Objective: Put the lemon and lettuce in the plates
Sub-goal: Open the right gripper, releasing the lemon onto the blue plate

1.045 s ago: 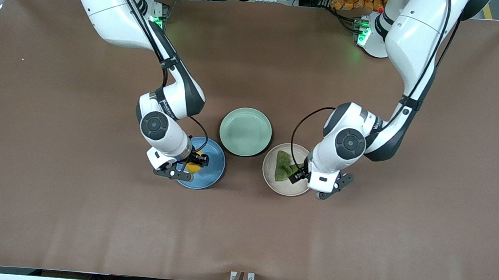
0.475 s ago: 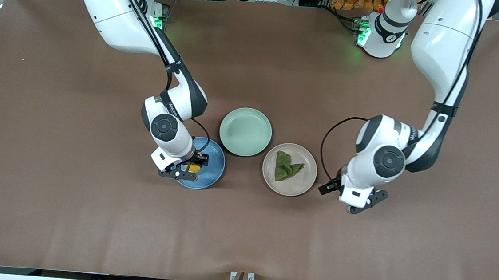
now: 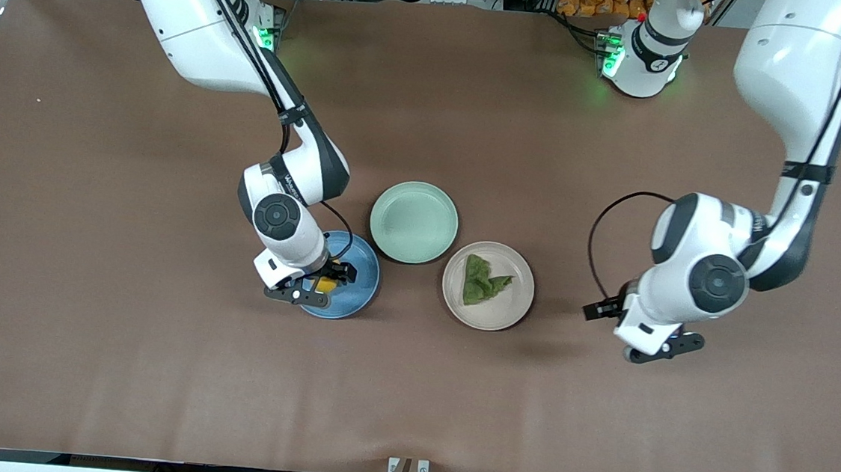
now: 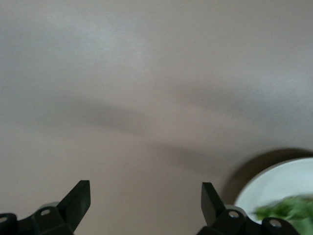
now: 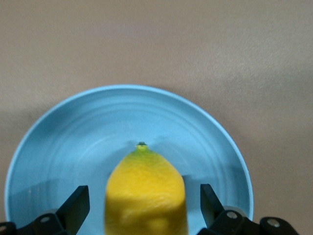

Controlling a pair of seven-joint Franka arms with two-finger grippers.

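Note:
The yellow lemon (image 3: 325, 285) (image 5: 145, 191) lies in the blue plate (image 3: 361, 276) (image 5: 73, 142). My right gripper (image 3: 329, 277) (image 5: 144, 196) stands open around it, with a gap between the fruit and each finger. The dark green lettuce (image 3: 481, 280) (image 4: 288, 211) lies in the beige-white plate (image 3: 512, 307) (image 4: 279, 183). My left gripper (image 3: 604, 310) (image 4: 144, 193) is open and holds nothing; it hangs over bare table beside the beige-white plate, toward the left arm's end.
A pale mint-green plate (image 3: 414, 222) with nothing in it sits between the two other plates, farther from the front camera. Brown table (image 3: 407, 400) stretches wide on all sides of the plates.
My right gripper has opened and let go of the lemon in the blue plate. My left arm has drawn away from the beige-white plate toward its own end of the table.

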